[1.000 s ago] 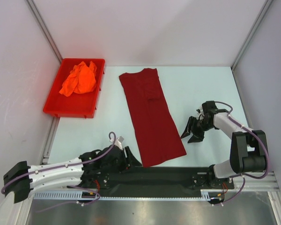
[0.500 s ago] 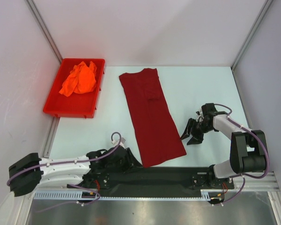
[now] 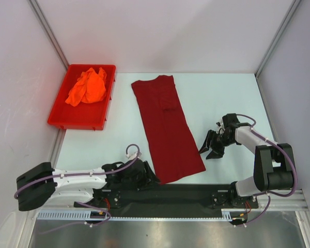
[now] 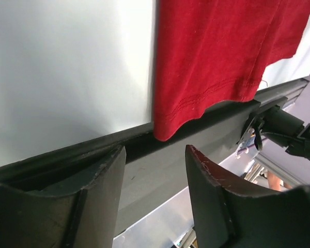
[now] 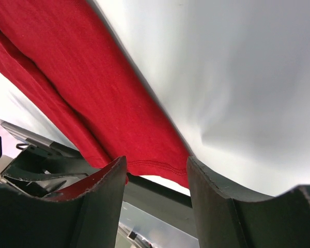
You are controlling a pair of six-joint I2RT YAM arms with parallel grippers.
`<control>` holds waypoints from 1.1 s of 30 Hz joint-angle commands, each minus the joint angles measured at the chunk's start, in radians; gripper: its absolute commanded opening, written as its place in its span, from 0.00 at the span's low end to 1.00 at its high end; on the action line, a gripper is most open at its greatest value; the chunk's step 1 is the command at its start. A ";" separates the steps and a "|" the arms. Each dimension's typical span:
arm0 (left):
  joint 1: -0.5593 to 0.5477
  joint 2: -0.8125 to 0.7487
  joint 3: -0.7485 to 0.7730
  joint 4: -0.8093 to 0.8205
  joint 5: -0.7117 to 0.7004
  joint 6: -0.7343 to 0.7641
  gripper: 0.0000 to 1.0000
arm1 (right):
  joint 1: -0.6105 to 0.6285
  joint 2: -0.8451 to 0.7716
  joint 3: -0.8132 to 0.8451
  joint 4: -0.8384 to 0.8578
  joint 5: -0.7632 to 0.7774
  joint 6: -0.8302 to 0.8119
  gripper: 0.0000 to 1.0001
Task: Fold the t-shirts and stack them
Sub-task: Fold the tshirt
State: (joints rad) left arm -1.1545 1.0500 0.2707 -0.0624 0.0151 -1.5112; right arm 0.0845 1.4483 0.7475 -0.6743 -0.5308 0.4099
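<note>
Maroon shirt (image 3: 168, 129) lies on the table (image 3: 222, 93) as a long strip; the orange shirt (image 3: 87, 87) sits crumpled in the bin (image 3: 57, 118). Step in hand, as judged: the crosswise fold. Left gripper (image 4: 155, 152) and right gripper (image 5: 156, 161) stand spread and empty, each facing a near hem corner. Next, pinch both corners.
</note>
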 commanded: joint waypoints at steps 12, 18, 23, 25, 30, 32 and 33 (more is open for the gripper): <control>-0.011 0.239 0.202 -0.062 0.037 -0.061 0.48 | -0.003 -0.002 0.038 -0.002 0.015 -0.008 0.56; -0.010 0.208 0.164 -0.066 0.031 -0.095 0.40 | -0.003 -0.002 0.029 -0.014 0.025 0.000 0.57; -0.010 0.217 0.160 -0.056 0.036 -0.092 0.35 | -0.005 -0.019 0.007 -0.024 0.015 0.017 0.58; -0.011 0.223 0.159 -0.051 0.037 -0.087 0.32 | -0.003 -0.038 0.001 -0.044 0.011 0.018 0.59; -0.010 0.234 0.151 -0.042 0.048 -0.081 0.26 | -0.002 -0.080 0.001 -0.100 0.045 0.029 0.65; -0.010 0.242 0.148 -0.036 0.049 -0.080 0.25 | -0.003 -0.074 0.001 -0.116 0.051 0.026 0.65; -0.010 0.242 0.148 -0.034 0.051 -0.078 0.24 | -0.003 -0.071 0.000 -0.119 0.052 0.026 0.65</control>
State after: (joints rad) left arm -1.1568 1.2850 0.4278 -0.1181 0.0563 -1.5795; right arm 0.0845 1.3911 0.7494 -0.7475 -0.4976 0.4267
